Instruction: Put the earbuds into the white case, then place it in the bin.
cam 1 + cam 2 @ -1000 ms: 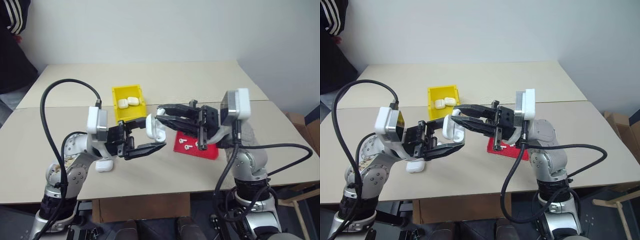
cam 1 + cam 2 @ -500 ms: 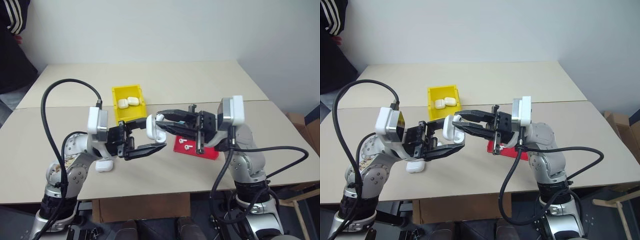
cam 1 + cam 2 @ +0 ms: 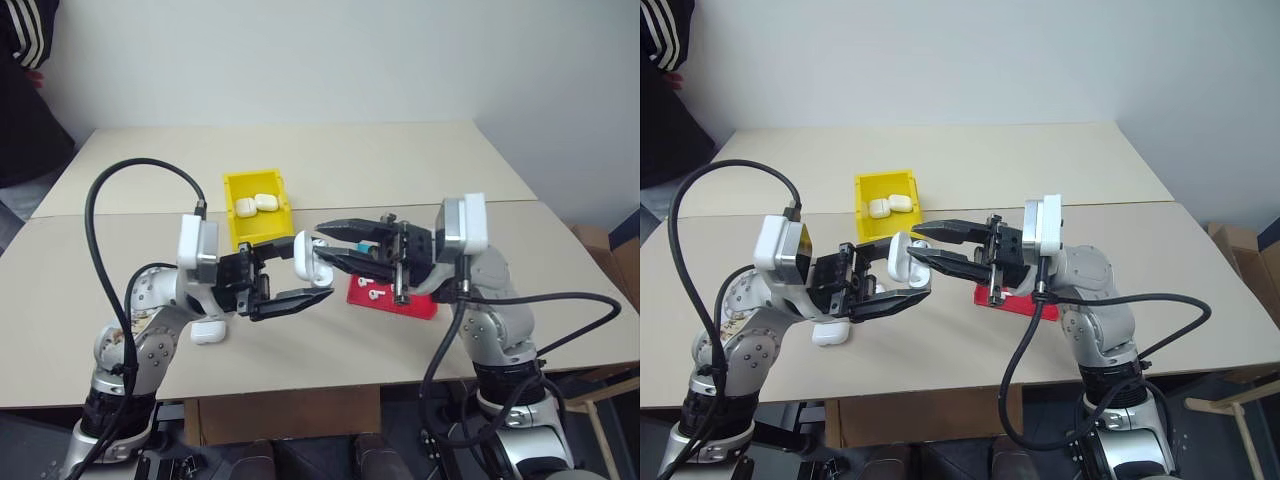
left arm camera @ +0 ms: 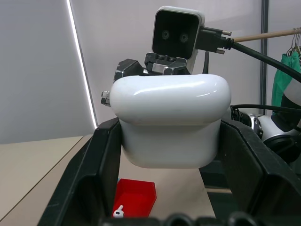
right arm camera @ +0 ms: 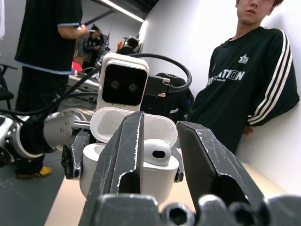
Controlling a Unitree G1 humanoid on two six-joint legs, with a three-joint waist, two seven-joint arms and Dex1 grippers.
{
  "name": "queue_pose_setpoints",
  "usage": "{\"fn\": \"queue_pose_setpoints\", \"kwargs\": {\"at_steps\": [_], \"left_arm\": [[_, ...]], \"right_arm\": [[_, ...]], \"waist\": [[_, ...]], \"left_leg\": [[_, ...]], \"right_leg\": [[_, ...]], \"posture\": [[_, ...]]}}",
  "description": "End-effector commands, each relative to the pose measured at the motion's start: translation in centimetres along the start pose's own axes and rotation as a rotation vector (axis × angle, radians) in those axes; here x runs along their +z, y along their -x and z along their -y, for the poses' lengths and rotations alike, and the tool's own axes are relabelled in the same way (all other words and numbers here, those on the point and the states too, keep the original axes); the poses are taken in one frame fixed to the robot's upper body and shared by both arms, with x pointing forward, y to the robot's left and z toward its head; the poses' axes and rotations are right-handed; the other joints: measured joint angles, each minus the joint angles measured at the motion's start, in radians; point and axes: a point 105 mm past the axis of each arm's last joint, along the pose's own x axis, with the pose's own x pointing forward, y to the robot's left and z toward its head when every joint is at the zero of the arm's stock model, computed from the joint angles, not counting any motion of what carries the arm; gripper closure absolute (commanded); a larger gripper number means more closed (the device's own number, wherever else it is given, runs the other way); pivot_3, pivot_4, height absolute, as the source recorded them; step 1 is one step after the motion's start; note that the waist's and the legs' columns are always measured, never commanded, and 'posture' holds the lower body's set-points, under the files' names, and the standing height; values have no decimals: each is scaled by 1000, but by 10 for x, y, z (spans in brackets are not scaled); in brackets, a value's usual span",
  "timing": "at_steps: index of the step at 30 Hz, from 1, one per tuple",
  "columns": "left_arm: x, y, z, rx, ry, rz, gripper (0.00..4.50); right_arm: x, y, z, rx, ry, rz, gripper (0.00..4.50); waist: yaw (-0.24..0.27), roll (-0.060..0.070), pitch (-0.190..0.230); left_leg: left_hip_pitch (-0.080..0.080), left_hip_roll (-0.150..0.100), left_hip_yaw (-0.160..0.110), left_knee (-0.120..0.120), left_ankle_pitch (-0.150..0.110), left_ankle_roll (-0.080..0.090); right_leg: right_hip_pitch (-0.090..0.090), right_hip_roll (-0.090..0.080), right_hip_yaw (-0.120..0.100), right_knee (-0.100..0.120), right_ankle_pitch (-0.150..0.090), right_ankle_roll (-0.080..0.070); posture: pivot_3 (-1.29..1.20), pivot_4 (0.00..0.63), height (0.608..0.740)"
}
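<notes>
my left claw [image 3: 300, 272] is clamped on the white case [image 3: 311, 260], lid up, above the counter [image 3: 400, 170]. my right claw [image 3: 322, 245], fingers parted, straddles an earbud [image 5: 157, 152] sitting in it.

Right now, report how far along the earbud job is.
Done: two closed cases lie in the bin. In hand: the left gripper holds the white case open above the table, one earbud sits in it, and the right gripper has its fingers apart around that earbud. Left: one more earbud, closing the lid, binning this case.
</notes>
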Motion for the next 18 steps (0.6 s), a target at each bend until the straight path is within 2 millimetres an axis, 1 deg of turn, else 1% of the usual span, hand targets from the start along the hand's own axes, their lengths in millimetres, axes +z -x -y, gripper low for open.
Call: {"fn": "queue_pose_setpoints", "kwargs": {"at_steps": [1, 3, 6, 8, 9, 12, 13, 14, 17, 18], "left_arm": [[9, -4, 1, -16, -48, 31, 1708], [7, -2, 0, -13, -49, 18, 1708], [2, 7, -2, 7, -53, -23, 1708], [-2, 15, -2, 14, -63, -57, 1708], [-5, 22, -2, 21, -67, -88, 1708], [-11, 38, 1, 32, -76, -166, 1708], [-14, 42, 3, 28, -86, -191, 1708], [-16, 45, 5, 24, -94, -208, 1708], [-23, 57, 11, 27, -95, -261, 1708], [-25, 59, 12, 28, -95, -270, 1708]], "right_arm": [[4, 1, -3, 19, 20, 8, 2901], [8, 4, -1, 14, 17, 16, 2901], [20, 14, 10, -16, -7, 11, 2901], [23, 22, 17, -30, -33, -46, 2901], [20, 29, 23, -44, -27, -141, 2901], [5, 54, 39, -75, -16, -478, 2901], [0, 63, 44, -78, -16, -564, 2901], [-3, 69, 46, -79, -16, -614, 2901], [-24, 102, 67, -83, -34, -934, 2901], [-29, 110, 74, -89, -31, -1017, 2901]], "waist": [[0, 0, 0], [0, 0, 0], [1, 0, 0], [1, 0, 0], [0, 0, 0], [0, 1, 1], [1, 1, 1], [2, 1, 1], [-3, 1, 1], [-5, 1, 1]], "left_leg": [[0, 0, 0, 0, 0, 0], [0, 0, 0, 0, 0, 0], [0, 0, 0, 0, 0, 0], [0, 0, 0, 0, 0, 0], [0, 0, 0, 0, 0, 0], [0, 0, 1, 0, 0, 0], [0, 0, 1, -1, 0, 0], [0, 0, 1, -1, 0, 0], [0, 0, 2, -1, 0, 0], [0, 0, 2, -2, 0, 0]], "right_leg": [[0, 0, 0, 0, 0, 0], [0, 0, 0, 0, 0, 0], [0, 0, 0, 0, 0, 0], [0, 0, 0, 0, 0, 0], [0, 0, 0, 0, 0, -1], [-1, 0, 0, 0, 0, -1], [-1, -1, 0, -1, 0, -1], [-1, 0, 0, -1, -1, -2], [-2, 0, 1, -1, -4, -4], [-2, 0, 1, -1, -5, -5]], "posture": [[0, 150, 740], [0, 150, 740], [0, 150, 740], [0, 150, 740], [0, 150, 740], [0, 150, 740], [0, 150, 740], [0, 150, 740], [0, 150, 740], [0, 150, 740]]}}
